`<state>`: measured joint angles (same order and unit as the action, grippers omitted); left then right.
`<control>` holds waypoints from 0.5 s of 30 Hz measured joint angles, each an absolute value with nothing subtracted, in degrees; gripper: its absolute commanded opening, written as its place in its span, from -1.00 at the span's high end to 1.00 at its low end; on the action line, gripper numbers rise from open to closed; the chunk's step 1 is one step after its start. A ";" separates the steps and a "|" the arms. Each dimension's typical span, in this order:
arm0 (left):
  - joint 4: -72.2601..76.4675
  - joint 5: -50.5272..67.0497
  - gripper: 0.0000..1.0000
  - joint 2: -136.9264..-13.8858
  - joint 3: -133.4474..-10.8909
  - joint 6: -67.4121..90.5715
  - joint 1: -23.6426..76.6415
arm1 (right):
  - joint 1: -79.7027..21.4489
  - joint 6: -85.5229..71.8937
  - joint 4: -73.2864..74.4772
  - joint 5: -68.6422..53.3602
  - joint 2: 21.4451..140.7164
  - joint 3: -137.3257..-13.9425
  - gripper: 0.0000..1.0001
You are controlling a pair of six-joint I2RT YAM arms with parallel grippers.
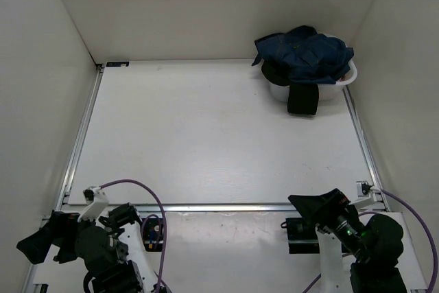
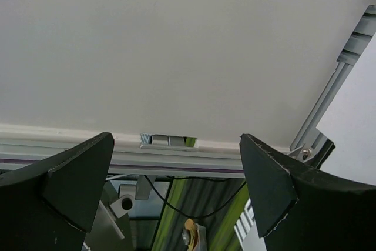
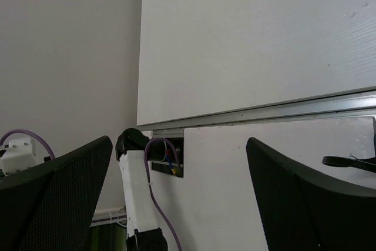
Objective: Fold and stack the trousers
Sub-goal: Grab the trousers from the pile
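The trousers are bundled in the white laundry basket (image 1: pixel 348 79), which sits in the far right corner of the tabletop (image 1: pixel 206 135). The navy denim pair (image 1: pixel 309 51) is heaped across the top of the basket, and the black pair (image 1: pixel 302 99) spills over the basket's near rim, one end hanging down toward the near edge. I can make out no clear long axis in the heap; that dangling black end is the only part pointing anywhere. From the basket, the right hand (image 3: pixel 179 151) lies almost straight toward the near edge, well apart, while the left hand (image 2: pixel 176 145) is diagonally across the whole tabletop, so the right arm looks better placed to reach. Both hands have their fingers spread wide, holding and touching nothing.
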<state>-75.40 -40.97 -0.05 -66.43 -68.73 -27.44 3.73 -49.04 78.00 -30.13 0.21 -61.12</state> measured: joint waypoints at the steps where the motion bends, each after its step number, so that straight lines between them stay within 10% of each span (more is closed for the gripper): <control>1: -75.40 -40.95 -1.00 -0.05 -66.17 -68.51 -27.44 | 3.73 -48.88 78.11 -29.85 0.21 -61.54 -0.99; 15: -77.30 -31.92 -1.00 -15.90 -66.48 -52.75 -27.64 | 10.52 -32.88 68.77 -28.25 15.53 -73.54 -0.99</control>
